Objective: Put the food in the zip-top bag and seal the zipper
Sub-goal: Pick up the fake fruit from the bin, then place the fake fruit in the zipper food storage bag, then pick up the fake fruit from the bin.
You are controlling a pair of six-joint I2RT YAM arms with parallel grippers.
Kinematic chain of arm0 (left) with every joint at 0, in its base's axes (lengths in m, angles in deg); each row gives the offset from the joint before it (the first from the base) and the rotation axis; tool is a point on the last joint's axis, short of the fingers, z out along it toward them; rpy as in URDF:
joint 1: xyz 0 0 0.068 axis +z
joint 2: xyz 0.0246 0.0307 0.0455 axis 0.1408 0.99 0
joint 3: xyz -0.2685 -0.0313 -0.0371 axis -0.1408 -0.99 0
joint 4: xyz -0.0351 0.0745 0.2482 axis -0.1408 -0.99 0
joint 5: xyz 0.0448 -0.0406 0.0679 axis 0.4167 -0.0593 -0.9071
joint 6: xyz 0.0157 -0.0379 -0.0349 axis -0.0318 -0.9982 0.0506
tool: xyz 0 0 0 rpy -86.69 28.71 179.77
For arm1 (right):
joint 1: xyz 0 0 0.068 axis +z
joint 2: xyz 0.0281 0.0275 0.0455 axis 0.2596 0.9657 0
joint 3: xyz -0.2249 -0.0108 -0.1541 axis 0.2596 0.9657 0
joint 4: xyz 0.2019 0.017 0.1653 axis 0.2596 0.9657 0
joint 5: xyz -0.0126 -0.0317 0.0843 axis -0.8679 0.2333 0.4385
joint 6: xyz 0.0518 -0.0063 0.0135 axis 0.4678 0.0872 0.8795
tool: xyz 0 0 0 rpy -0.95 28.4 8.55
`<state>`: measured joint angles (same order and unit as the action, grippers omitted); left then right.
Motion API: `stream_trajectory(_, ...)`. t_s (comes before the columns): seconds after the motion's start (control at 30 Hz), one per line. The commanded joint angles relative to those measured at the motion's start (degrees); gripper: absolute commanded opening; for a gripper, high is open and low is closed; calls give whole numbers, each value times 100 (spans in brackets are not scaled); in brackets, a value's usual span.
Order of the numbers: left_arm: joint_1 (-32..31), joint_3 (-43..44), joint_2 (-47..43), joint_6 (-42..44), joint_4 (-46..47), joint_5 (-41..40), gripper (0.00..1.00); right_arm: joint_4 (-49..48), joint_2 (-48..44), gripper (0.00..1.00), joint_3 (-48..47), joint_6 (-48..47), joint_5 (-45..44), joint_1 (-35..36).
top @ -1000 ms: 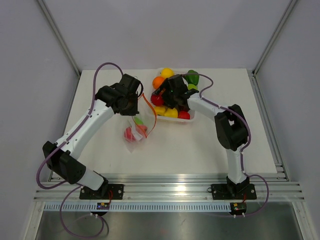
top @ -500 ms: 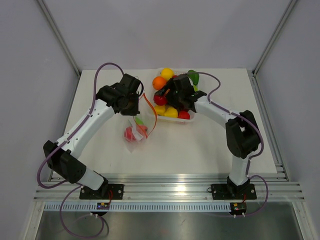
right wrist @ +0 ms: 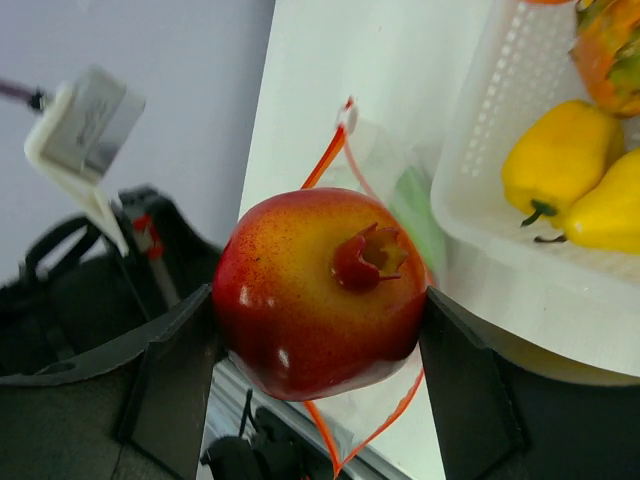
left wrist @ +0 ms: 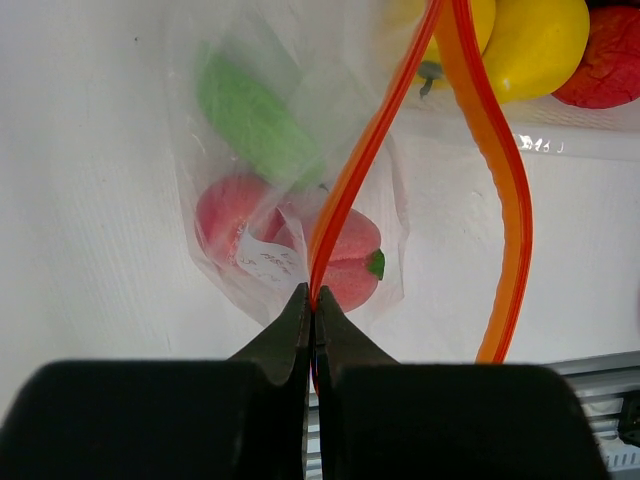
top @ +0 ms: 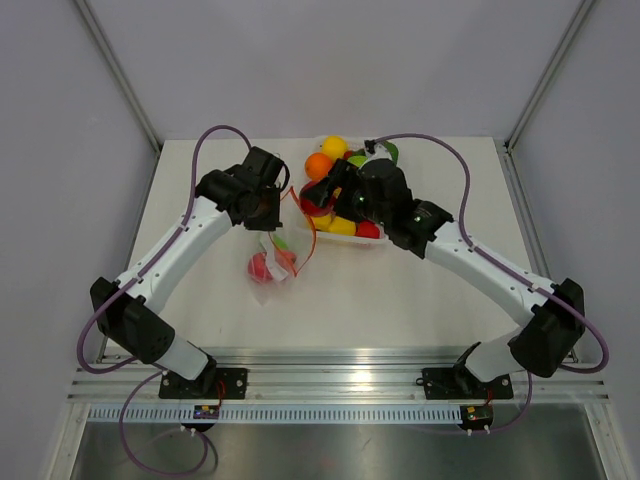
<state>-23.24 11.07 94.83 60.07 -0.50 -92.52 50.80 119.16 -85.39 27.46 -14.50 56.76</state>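
The right claw (right wrist: 318,300) is clamped on a pomegranate (right wrist: 300,265), red shading to yellow, with 1 finger on each flank and its crown facing the wrist camera. This is the change: 1 second ago that claw was down among the fruit in the tray (top: 381,240). It has since closed on the pomegranate, lifted it out and swung it left, so it now hangs between the tray and the bag (top: 272,262), just above the open mouth.

The left claw (left wrist: 313,312) is pinched shut on the near strip of the zipper (left wrist: 365,160) and has not moved. It holds that lip up while the far strip bows away, so the mouth gapes towards the tray. Below it the bag lies slack on the table (top: 420,290). Inside are 1 green piece (left wrist: 255,120) and pink-red food (left wrist: 225,215).

The pick looks done and the carry nearly so. Next comes lowering the pomegranate between the 2 strips and letting go. The risk I see is the fruit catching the far strip and folding the mouth shut, since the gap looks little wider than the fruit.

Several pieces are left in the tray, yellow (right wrist: 560,160) and orange among them. Sealing is some way off.
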Motion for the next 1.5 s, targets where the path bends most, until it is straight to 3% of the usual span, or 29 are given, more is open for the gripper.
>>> stream_trajectory(0.0,31,229,8,60,179,117,0,290,-32,50,22,-373,-387,434)
stream_trajectory(0.3,57,211,-98,69,153,222,0,386,820,55,-566,-496,-115,697)
stream_trajectory(0.37,57,202,-133,60,179,257,0,509,1075,65,-742,-557,-10,707)
stream_trajectory(0.4,57,185,-177,60,188,292,0,683,1276,81,-960,-619,26,707)
stream_trajectory(0.5,57,167,-195,51,205,337,0,922,1418,95,-1252,-724,52,715)
stream_trajectory(0.73,66,150,-247,86,223,363,0,914,875,97,-989,-786,-316,715)
stream_trajectory(0.83,75,150,-239,86,249,381,0,949,620,90,-884,-786,-527,715)
stream_trajectory(0.97,83,115,-274,86,249,389,0,1063,294,66,-699,-883,-1193,689)
stream_trajectory(1.0,83,97,-300,86,249,381,0,1150,250,55,-647,-918,-1248,585)
stream_trajectory(1.1,83,62,-326,60,241,398,0,1370,109,39,-559,-883,-1336,190)
stream_trajectory(1.17,83,44,-362,42,267,398,0,1362,-5,39,-462,-944,-1319,-83)
stream_trajectory(1.3,92,35,-379,7,285,424,0,1589,65,51,-470,-1303,-1397,-760)
stream_trajectory(1.33,92,35,-388,7,285,433,0,1651,213,61,-531,-1418,-1467,-935)
stream_trajectory(1.47,92,27,-379,-19,320,512,0,2047,881,83,-1058,-2182,-1933,-1086)
